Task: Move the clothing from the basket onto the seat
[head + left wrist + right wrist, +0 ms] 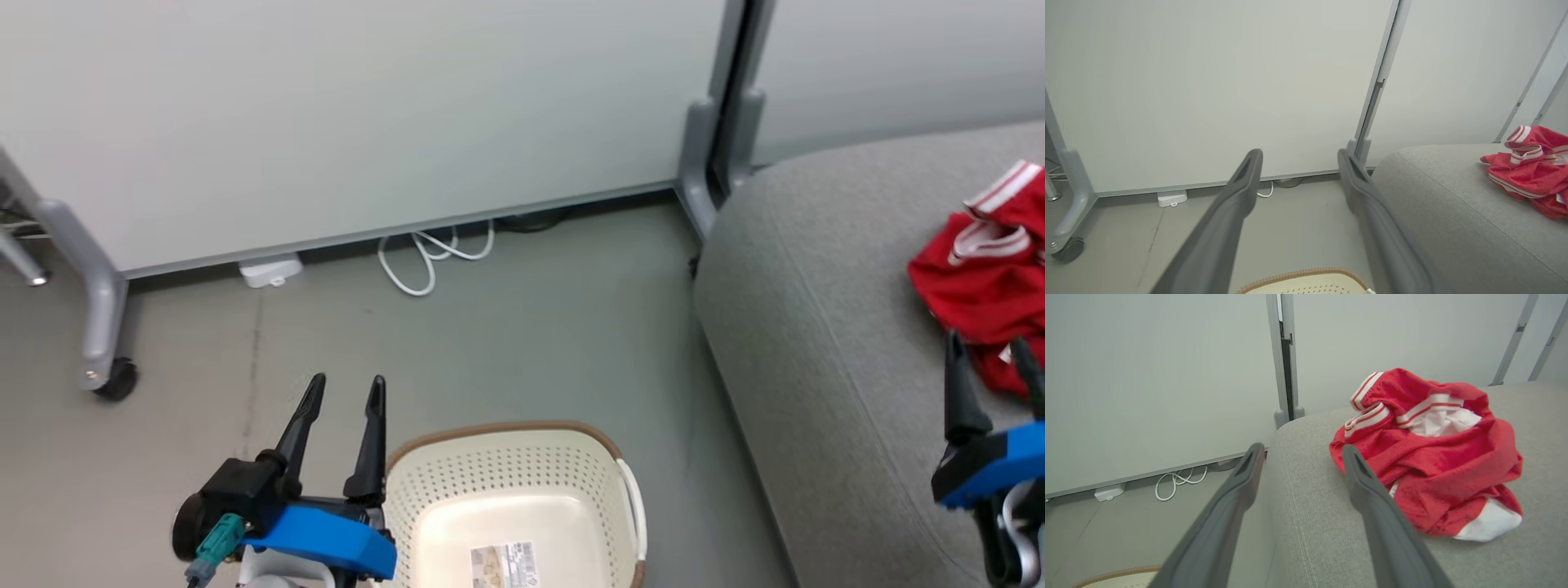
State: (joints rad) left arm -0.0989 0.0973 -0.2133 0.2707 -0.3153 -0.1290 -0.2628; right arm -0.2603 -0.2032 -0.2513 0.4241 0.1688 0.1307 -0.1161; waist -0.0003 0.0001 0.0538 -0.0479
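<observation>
Red clothing (1425, 473) is seen heaped on the grey seat (816, 327), the basket (506, 465) is shown bare inside, and the left end effector (347, 380) and right end effector (986, 341) are held released, so the task is judged not yet done.

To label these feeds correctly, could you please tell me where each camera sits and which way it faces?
Head view: on the head, looking forward and down at floor, basket and seat; left gripper lower left, right gripper lower right.
Left wrist view: on the left wrist, facing the wall past its open fingers.
Right wrist view: on the right wrist, facing the clothing past its open fingers.
Shared: all three show the clothing on the seat.
</observation>
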